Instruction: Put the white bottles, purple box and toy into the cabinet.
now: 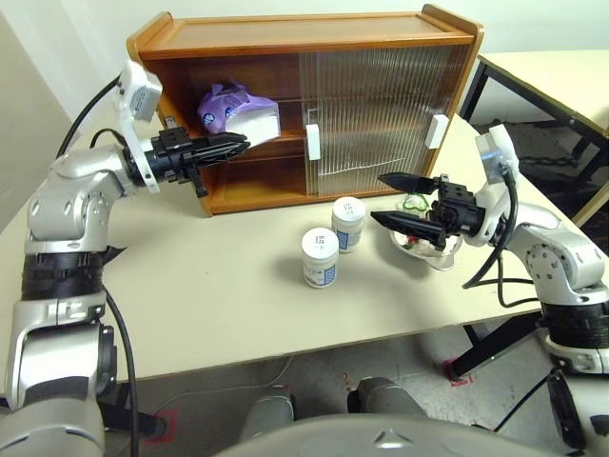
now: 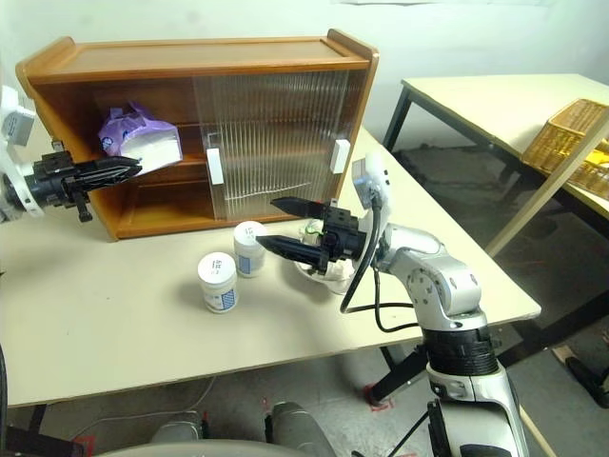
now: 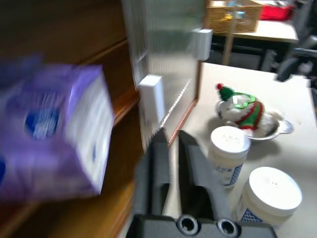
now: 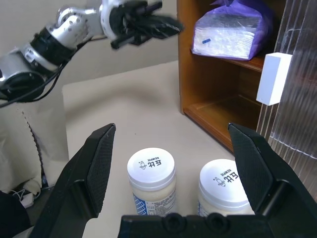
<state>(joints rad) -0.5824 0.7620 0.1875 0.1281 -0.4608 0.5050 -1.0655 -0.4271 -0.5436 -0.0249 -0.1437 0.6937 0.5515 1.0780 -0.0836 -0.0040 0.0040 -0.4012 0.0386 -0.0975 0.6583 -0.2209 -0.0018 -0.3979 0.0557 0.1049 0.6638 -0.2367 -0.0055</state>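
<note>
- Here, the desk (image 1: 219, 305) carries the cabinet (image 1: 285, 43), honey-brown wood, with its two ribbed see-through doors pushed to the right half, so the left half stands open on both shelf levels.
- The purple box (image 1: 233, 109) already lies on the middle shelf in that open half: a soft, crinkly lilac pack with a white end facing out and a small blue mark.
- The left end effector (image 1: 238, 145) hangs just in front of the box, at shelf height, its black fingers pressed together and holding nothing.
- The right end effector (image 1: 395, 200) hovers level over the desk with its fingers spread wide, empty, pointing toward the jars.
- The two white bottles (image 1: 320, 257) stand upright on the desk in front of the cabinet, close together but apart: short jars with wide white lids and blue-printed labels.
- The toy (image 3: 240, 106), a small white plush with a red-and-green scarf and hat, sits in a metal bowl (image 3: 277, 128) just beyond the bottles.
- Judgement: the box is done; a bottle looks like the next pick, and the right end effector seems best placed for it.
- To do it well, I would line the spread fingers up on either side of one jar's body below the lid, keep clear of its neighbour, close square so it does not tip, then carry it into the open left half without clipping the door handle (image 1: 312, 142).
</note>
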